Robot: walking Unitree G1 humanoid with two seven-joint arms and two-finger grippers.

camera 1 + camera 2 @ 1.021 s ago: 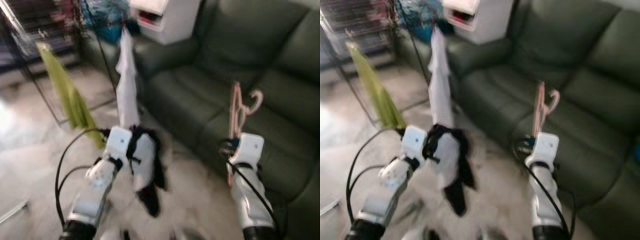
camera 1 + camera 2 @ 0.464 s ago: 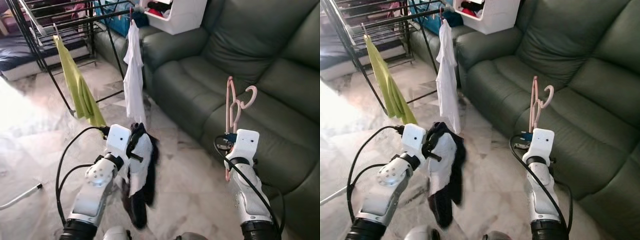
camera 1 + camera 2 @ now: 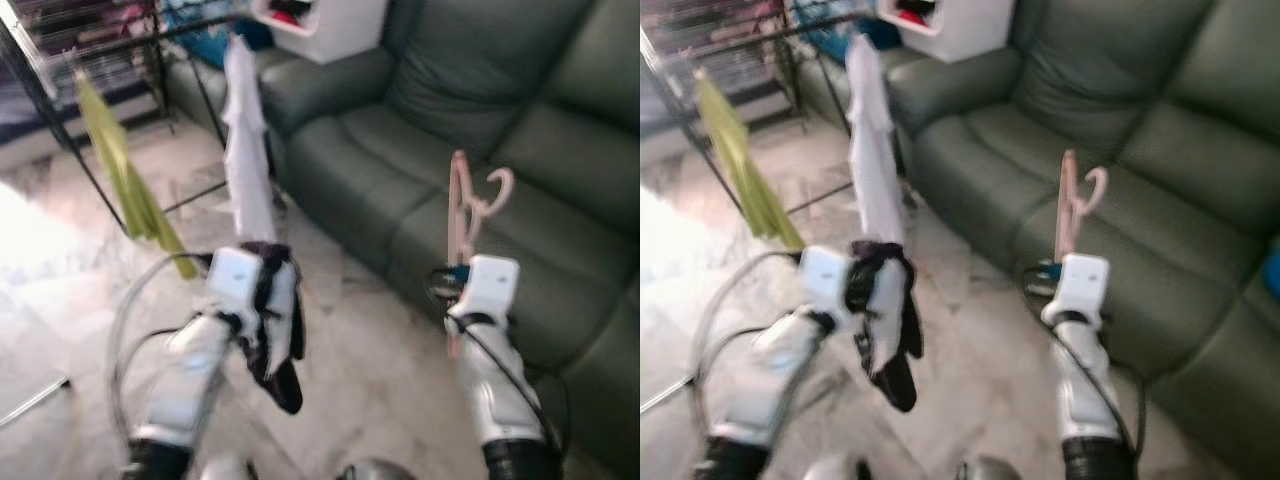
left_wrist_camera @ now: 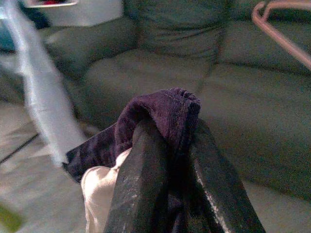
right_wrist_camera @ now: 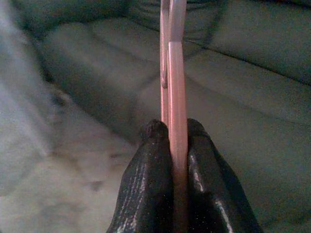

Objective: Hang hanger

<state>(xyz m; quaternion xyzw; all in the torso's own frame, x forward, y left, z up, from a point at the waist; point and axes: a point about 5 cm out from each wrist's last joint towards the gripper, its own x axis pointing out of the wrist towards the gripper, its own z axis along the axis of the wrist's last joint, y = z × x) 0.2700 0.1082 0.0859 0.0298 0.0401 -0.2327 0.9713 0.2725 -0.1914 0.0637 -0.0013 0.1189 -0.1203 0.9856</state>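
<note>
The right gripper [image 5: 174, 133] has its two black fingers squeezed tight on the thin pink plastic hanger [image 3: 466, 205], pinching the flat bar so it stands upright with the hook on top, out in front of the dark green leather sofa [image 3: 520, 150]. Looks light and stiff to me, probably a bit slick and bendy, so I'd say that low grip on the bar is fine as long as it doesn't twist in the pads. The right arm is bent, forearm up, wrist nearly level. The left gripper [image 4: 167, 145] is clamped on a dark purple and cream bundle of soft cloth [image 3: 272, 330] that hangs limp, arm raised about the same. Further off is the black metal drying rack [image 3: 110, 45] with a white garment [image 3: 243, 150] and a yellow-green cloth [image 3: 120, 170] hanging from it.
</note>
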